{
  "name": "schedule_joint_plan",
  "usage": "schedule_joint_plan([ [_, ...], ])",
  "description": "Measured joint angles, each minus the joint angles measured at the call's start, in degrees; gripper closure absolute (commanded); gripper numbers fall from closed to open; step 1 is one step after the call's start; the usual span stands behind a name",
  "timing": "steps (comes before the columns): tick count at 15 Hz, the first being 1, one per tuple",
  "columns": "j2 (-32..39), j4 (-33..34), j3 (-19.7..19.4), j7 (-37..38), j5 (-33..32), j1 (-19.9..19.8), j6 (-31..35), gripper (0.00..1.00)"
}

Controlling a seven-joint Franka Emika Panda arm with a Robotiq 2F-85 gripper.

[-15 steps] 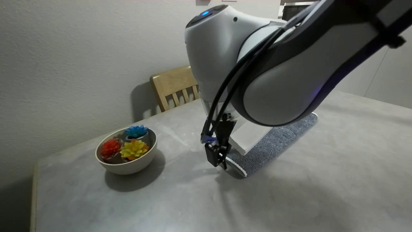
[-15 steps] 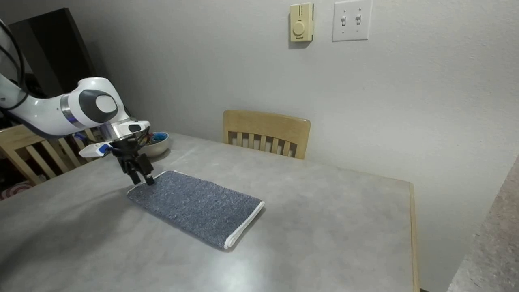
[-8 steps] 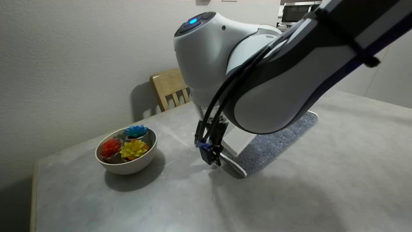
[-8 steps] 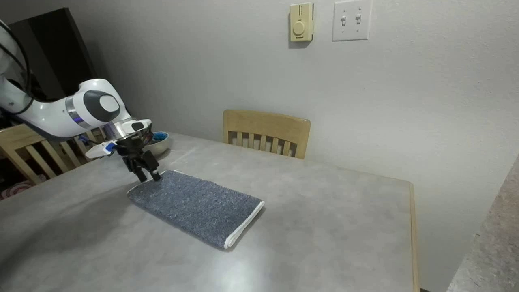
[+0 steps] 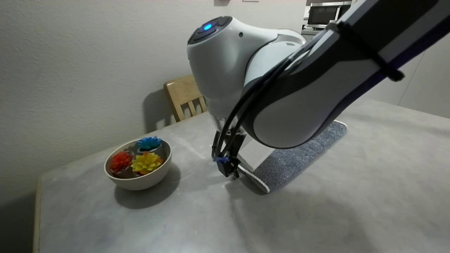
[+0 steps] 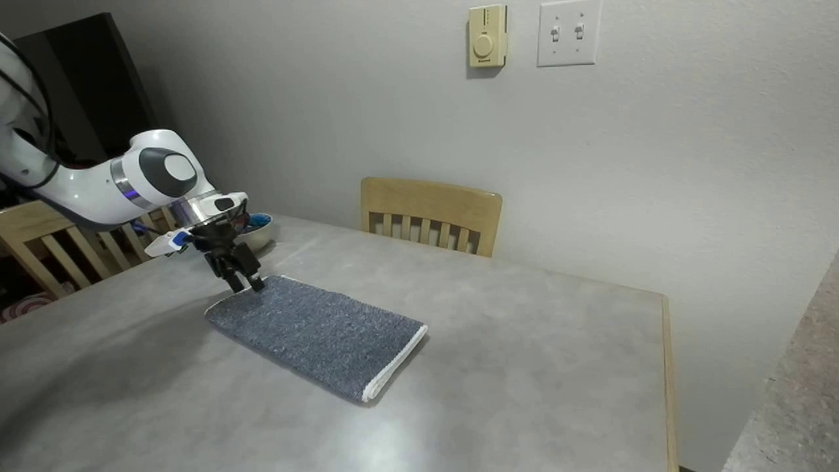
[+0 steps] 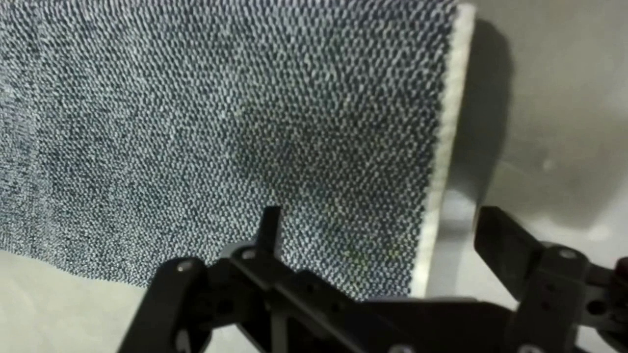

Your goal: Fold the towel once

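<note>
I have 1 blue-grey rectangular terry towel (image 6: 318,334) with whitish trim (image 7: 444,152) on the wood-edged grey table (image 6: 544,367), tabletop on every side. At 1 short edge my black 2-fingered gripper (image 7: 379,215) stands spread; only the wrist view clearly shows 1 finger (image 7: 269,230) over cloth, 1 beyond the trim. Apart from both, 1 round off-white bowl (image 5: 142,182) holds 3 succulents (image 5: 144,162): red, yellow, blue. An exterior view gives me 2 pale slatted wooden chairs (image 6: 431,195)

We can read no text. In an exterior view, we see dark lettering (image 6: 484,61) low on the beige thermostat (image 6: 487,34), too small to decipher.
</note>
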Motion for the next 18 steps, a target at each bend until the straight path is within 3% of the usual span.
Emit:
schedule_joint_plan([
  [2,0.11,0.00,0.08,0.08,0.12,0.00,0.00,0.00],
  [3,0.19,0.01,0.15,0.09,0.17,0.00,0.00,0.19],
  [4,0.29,0.03,0.23,0.09,0.22,0.00,0.00,0.23],
  [6,0.41,0.30,0.41,0.10,0.39,-0.01,0.03,0.42],
  [14,0.57,1.00,0.83,0.16,0.64,-0.03,0.02,0.97],
  [15,0.61,0.99,0.76,0.40,0.63,-0.03,0.01,1.00],
  [17,0.65,1.00,0.27,2.18,0.49,-0.01,-0.10,0.88],
  [18,0.65,1.00,-0.06,3.57,0.35,0.05,-0.10,0.98],
])
